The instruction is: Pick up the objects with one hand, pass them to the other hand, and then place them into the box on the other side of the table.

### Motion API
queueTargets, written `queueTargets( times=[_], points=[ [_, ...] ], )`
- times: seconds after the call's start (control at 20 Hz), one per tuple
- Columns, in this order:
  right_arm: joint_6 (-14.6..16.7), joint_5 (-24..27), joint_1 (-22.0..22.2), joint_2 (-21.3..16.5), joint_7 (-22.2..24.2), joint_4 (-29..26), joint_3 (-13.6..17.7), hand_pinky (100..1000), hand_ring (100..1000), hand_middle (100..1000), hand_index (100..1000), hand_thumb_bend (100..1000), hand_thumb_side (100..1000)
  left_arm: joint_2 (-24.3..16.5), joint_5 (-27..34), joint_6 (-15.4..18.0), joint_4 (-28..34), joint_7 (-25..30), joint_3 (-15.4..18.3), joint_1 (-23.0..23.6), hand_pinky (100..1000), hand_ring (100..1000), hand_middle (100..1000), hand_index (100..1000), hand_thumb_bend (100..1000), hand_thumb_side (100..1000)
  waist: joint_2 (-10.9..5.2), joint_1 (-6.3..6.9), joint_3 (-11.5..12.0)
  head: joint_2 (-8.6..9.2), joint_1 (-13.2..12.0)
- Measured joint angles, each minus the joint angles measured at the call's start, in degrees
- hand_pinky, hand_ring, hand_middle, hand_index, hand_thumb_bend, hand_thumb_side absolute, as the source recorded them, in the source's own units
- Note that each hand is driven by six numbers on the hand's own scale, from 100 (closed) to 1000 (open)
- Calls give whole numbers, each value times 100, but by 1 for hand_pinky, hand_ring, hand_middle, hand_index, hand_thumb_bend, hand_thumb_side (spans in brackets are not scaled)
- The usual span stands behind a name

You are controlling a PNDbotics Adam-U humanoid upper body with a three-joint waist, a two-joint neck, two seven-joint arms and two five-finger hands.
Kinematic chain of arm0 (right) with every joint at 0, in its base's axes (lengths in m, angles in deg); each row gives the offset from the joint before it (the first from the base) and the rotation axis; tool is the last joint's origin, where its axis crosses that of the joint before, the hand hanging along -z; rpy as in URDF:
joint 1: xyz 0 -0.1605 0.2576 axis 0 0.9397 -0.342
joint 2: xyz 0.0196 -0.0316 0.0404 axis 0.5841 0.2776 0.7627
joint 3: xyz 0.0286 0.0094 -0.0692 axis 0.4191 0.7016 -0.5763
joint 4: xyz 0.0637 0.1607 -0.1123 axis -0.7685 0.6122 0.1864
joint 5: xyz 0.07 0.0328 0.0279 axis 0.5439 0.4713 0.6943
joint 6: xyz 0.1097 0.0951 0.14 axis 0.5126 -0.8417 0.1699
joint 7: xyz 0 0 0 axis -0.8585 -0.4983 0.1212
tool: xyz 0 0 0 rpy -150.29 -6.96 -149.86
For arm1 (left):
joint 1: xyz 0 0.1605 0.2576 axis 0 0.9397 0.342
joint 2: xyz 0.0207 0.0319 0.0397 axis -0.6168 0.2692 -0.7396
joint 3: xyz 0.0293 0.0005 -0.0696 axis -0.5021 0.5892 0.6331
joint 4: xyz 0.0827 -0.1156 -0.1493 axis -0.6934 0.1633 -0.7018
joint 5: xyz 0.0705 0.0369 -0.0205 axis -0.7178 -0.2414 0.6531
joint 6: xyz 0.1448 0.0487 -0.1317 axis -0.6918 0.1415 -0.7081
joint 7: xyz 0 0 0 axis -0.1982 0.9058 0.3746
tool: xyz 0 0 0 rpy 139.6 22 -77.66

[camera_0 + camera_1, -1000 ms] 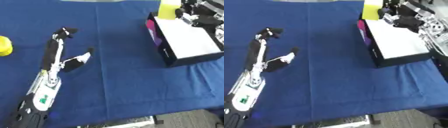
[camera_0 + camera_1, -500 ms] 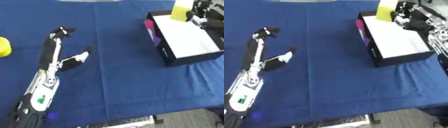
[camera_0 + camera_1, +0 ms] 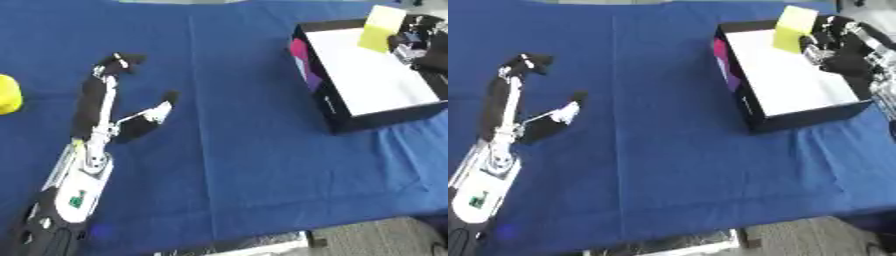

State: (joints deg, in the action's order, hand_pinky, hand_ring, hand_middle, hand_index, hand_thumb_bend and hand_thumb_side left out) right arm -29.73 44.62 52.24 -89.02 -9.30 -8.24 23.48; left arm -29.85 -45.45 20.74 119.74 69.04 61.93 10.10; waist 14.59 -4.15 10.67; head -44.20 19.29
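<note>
Nearest the camera, past the table's front edge, lies a strip of grey floor (image 3: 815, 235). From the lower left the robot's left arm stretches up across the blue cloth-covered table (image 3: 236, 165), and the left hand (image 3: 109, 100) hovers open a little above the cloth, fingers bent with their tips hooked to the right, thumb spread to the side, holding nothing. At the left border of the left eye view, well apart from that hand, sits part of a rounded yellow object (image 3: 7, 95); its full shape is cut off by the frame.

On the right side of the table stands the black rectangular box with a white inside and a pink patch on its left wall (image 3: 745, 95), open at the top. Above its far right corner the right hand (image 3: 833, 45) has its fingers curled round the pale yellow cube-shaped block (image 3: 792, 27), which hangs tilted over the box's far end, not lying on the white floor.

A second ago the block was held beyond the box's far left corner; now it is over the box's interior. The left hand hovers where it did. The whole scene has shifted slightly in the frame, so the camera has moved.
</note>
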Motion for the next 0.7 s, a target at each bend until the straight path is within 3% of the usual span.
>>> queueTargets(
  times=[0.1,0.3,0.5,0.7],
  points=[
    [30,-153,61,14,-83,5,24,872,1000,845,1000,100,232,-1,0,-7,-1,-7,2,0,790,636,668,781,529,481,0,0,1,0,-1],
    [112,-508,138,75,-148,2,59,943,1000,957,1000,100,223,-3,0,-20,-4,-20,15,0,790,637,669,782,533,485,0,0,26,0,-1],
    [173,-848,166,107,-116,-1,72,1000,1000,1000,1000,100,199,-5,0,-22,-5,-22,31,0,789,637,669,784,534,484,0,0,33,0,0],
    [140,-1054,175,142,-164,1,119,996,1000,1000,1000,100,198,-5,0,-23,-6,-22,31,0,789,637,669,784,534,484,0,0,38,0,-1]
  ],
)
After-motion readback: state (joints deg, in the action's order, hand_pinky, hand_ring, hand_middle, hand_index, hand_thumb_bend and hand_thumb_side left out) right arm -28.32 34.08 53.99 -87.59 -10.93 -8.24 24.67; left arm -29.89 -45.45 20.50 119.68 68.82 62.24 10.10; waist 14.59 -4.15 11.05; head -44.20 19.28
